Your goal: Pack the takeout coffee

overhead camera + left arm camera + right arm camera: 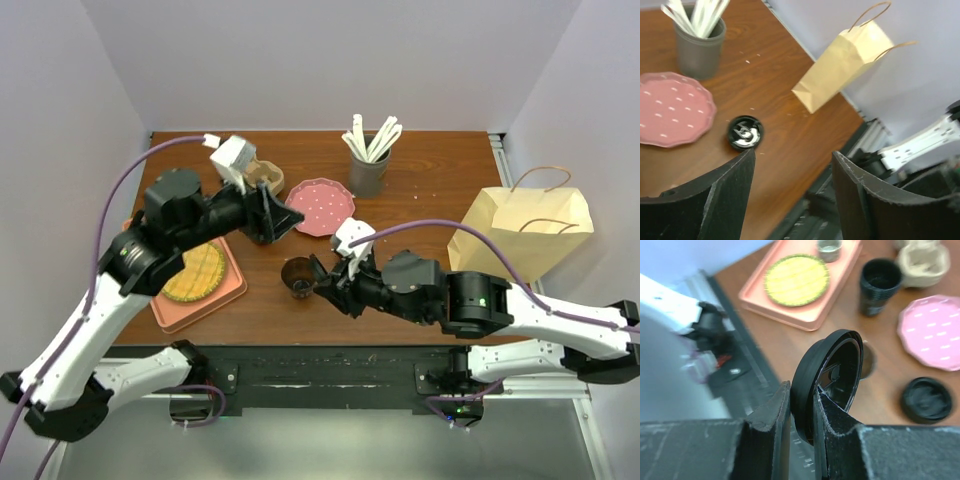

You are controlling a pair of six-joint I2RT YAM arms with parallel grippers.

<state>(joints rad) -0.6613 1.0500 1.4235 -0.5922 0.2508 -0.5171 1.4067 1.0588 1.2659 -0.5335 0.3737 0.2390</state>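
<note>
A brown coffee cup [296,273] stands open near the table's front middle; in the right wrist view only its rim [869,360] shows behind the lid. My right gripper [322,283] [801,390] is shut on a black lid [832,370], held on edge just right of the cup. A second black lid [745,132] [926,400] lies on the table by the pink plate. The paper bag [520,235] [842,62] stands at the right. My left gripper [275,215] [792,200] is open and empty, above the table left of the plate.
A pink plate [320,207] and a grey cup of white utensils [368,165] sit at the back middle. A salmon tray [232,285] with a yellow disc [195,272] is at the left. A black cup stack [880,285] and a cardboard carrier [265,178] stand behind it.
</note>
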